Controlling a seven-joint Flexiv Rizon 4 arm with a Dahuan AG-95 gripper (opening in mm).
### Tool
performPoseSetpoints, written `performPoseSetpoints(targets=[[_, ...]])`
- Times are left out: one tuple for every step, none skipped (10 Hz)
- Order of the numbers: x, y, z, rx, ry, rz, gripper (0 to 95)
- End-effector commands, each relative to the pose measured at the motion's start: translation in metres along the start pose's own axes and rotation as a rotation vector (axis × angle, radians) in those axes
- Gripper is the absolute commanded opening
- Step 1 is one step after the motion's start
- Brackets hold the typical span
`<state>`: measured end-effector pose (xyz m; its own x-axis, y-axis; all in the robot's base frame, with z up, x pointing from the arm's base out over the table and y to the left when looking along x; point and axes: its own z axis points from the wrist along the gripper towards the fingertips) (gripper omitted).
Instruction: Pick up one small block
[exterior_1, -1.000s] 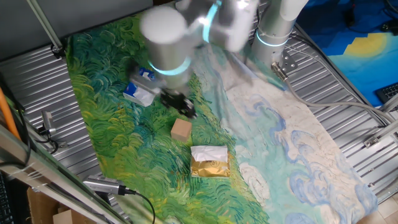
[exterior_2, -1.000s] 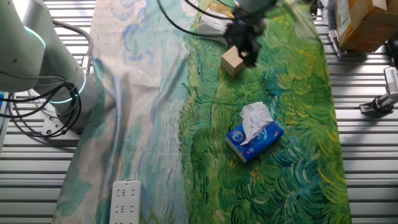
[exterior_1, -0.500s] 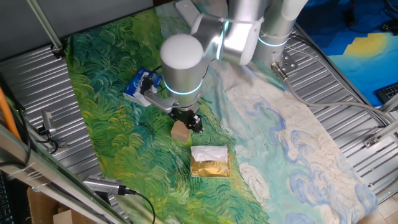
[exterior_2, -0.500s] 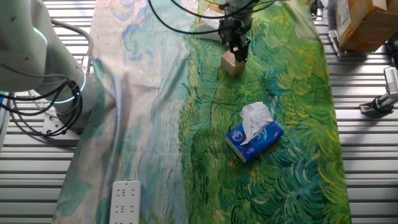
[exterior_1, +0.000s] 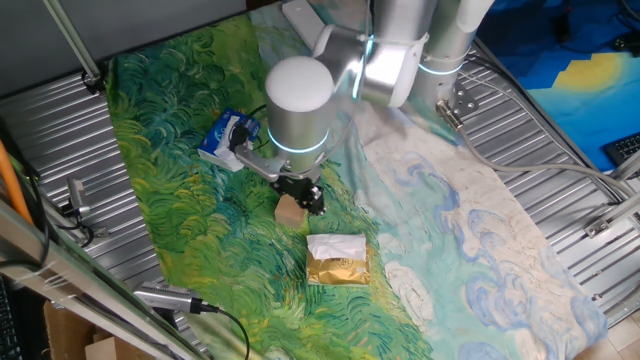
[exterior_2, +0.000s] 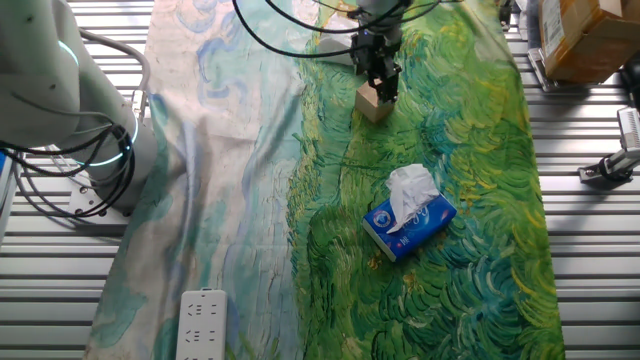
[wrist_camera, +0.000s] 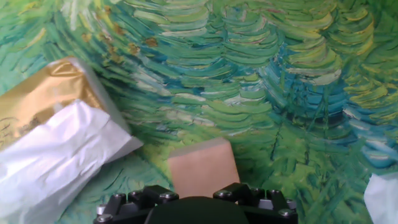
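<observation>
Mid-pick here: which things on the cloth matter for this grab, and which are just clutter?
In play:
- small block, tan wooden cube
- claw, right above the block

Clutter:
- gold-and-white packet, beside the block
- blue-and-white tissue bag
- white power strip
- painted cloth underneath

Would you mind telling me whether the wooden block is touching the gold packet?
Apart. The hand view shows a strip of green painted cloth between the small block and the gold packet; one fixed view shows the same gap.
</observation>
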<state>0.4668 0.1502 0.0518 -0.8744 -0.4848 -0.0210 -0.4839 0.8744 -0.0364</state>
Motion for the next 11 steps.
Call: performPoseSetpoints(targets=[[-0.001, -0.002, -0.001, 0.002, 0.002, -0.003, 76.0], [-0.002, -0.004, 0.001, 0.004, -0.004, -0.005, 76.0], [-0.002, -0.004, 0.005, 0.006, -0.007, 0.003, 76.0], [-0.002, -0.003, 0.009, 0.008, -0.012, 0.005, 57.0], [-0.002, -0.002, 0.012, 0.01, -0.014, 0.004, 57.0], [-0.002, -0.002, 0.012, 0.011, -0.016, 0.003, 57.0], [-0.002, -0.002, 0.012, 0.016, -0.017, 0.007, 38.0], [-0.002, -0.002, 0.012, 0.02, -0.018, 0.012, 0.0], [-0.002, -0.002, 0.012, 0.021, -0.018, 0.014, 0.0], [-0.002, -0.002, 0.012, 0.021, -0.013, 0.016, 0.0], [-0.003, -0.003, 0.009, 0.008, -0.008, 0.036, 0.0]])
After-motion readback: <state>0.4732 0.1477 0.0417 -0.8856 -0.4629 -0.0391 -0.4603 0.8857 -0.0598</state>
